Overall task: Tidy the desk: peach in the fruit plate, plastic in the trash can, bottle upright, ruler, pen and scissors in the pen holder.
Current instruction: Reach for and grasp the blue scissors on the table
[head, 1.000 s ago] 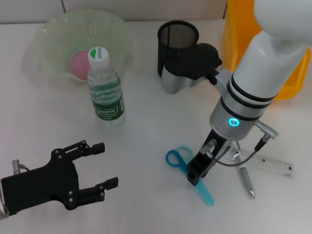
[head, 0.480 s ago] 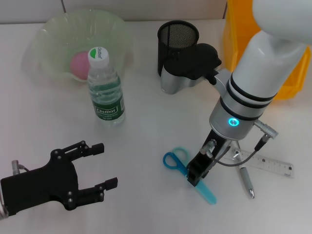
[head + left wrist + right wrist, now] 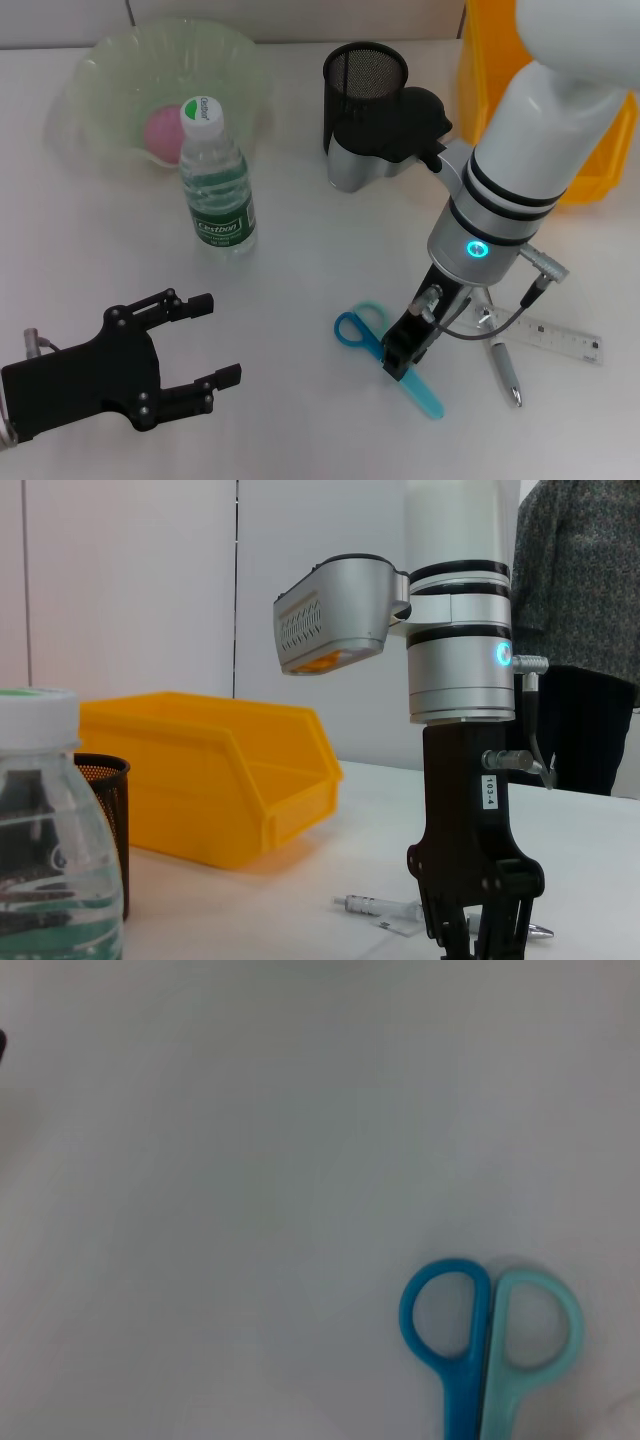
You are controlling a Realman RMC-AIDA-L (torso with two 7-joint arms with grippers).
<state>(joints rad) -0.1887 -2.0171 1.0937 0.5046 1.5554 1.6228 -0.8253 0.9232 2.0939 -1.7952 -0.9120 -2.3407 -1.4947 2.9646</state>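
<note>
Straddling scissors (image 3: 385, 345), right jaws (image 3: 400, 362).

Blue-and-teal plastic-handled scissors (image 3: 385, 351) handle loops shifted slightly left and closed together since 1.0 s ago, right gripper (image 3: 401, 363) nudged marginally left with them

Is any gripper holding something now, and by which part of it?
The right gripper is down on the scissors at the blades, below the handles. The left gripper is open and holds nothing.
</note>
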